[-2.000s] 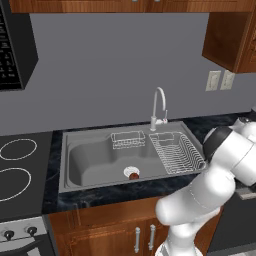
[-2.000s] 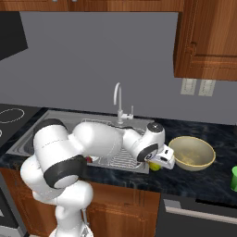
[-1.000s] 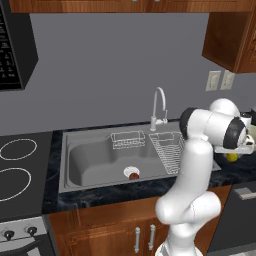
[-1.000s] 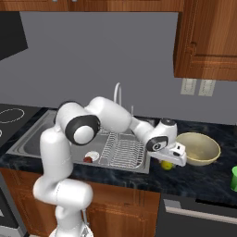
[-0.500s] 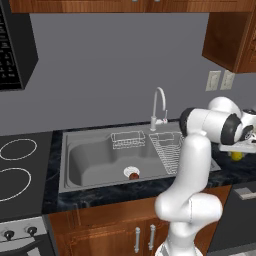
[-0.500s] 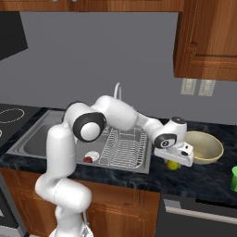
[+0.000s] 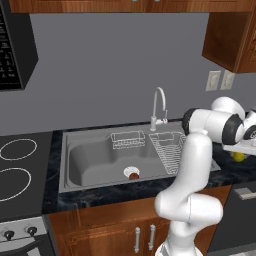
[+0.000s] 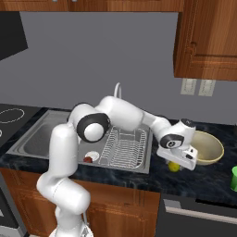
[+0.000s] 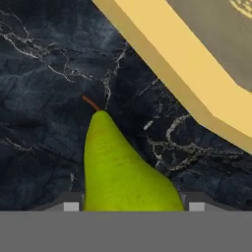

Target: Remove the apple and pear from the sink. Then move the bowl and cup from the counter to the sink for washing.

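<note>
No brand, label or readable writing shows on any item. Pear (image 9: 120, 170): yellow-green, brown stem, lying on the dark speckled counter (image 9: 44, 88) to the right of the sink (image 7: 95, 157), just beside the rim of the bowl (image 8: 207, 147); in the right base view it sits directly under the gripper (image 8: 178, 159). Gripper fingers: set apart on either side of the pear's wide end in the hand view; whether the pads touch the fruit cannot be told. Apple (image 7: 133, 176): dark red, on the sink floor at the drain. Bowl: pale yellow-tan, on the counter right of the wire rack (image 8: 122, 147). Cup (image 8: 233, 178): bright green, at the far right edge of the right base view, on the counter, apart from the bowl. Faucet (image 7: 157, 107): chrome, curved, behind the basin. Change against the frames of two seconds and one second ago: the arm has shifted slightly rightward over the counter strip beside the bowl, the pear still lying on the counter; apple, bowl and cup stand unchanged.
</note>
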Tool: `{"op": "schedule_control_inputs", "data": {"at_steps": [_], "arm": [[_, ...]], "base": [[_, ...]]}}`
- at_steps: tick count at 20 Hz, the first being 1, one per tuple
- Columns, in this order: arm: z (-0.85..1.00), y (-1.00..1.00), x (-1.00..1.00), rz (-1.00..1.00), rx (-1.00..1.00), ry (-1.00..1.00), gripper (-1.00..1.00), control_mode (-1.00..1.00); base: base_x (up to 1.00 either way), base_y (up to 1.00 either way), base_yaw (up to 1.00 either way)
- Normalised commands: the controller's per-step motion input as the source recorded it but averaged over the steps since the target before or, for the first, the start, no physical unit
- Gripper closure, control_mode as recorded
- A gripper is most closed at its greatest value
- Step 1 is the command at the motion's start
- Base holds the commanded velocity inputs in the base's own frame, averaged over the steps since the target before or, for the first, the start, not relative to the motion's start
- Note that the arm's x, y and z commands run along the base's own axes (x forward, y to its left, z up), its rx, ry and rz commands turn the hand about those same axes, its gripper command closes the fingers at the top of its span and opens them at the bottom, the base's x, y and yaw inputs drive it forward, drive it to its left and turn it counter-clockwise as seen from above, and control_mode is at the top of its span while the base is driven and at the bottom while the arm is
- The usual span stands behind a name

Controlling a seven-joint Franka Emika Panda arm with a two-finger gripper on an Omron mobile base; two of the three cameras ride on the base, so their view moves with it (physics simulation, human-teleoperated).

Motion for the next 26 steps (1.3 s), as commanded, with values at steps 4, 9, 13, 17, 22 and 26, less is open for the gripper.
{"op": "schedule_control_inputs", "data": {"at_steps": [4, 9, 13, 17, 22, 26], "arm": [[-0.12, 0.01, 0.00, 0.00, 0.05, 0.00, 1.00, -1.00], [-0.13, 0.01, 0.00, 0.00, 0.00, 0.00, 1.00, -1.00], [-0.12, 0.08, 0.01, 0.00, 0.00, 0.00, -1.00, -1.00], [-0.06, 0.12, 0.01, 0.00, 0.00, 0.00, -1.00, -1.00], [0.00, 0.09, 0.00, 0.00, 0.00, 0.00, -1.00, -1.00], [0.00, 0.04, 0.00, 0.00, -0.01, 0.00, -1.00, -1.00]], "base": [[0.00, 0.00, 0.00], [0.00, 0.00, 0.00], [0.00, 0.00, 0.00], [0.00, 0.00, 0.00], [0.00, 0.00, 0.00], [0.00, 0.00, 0.00]]}}
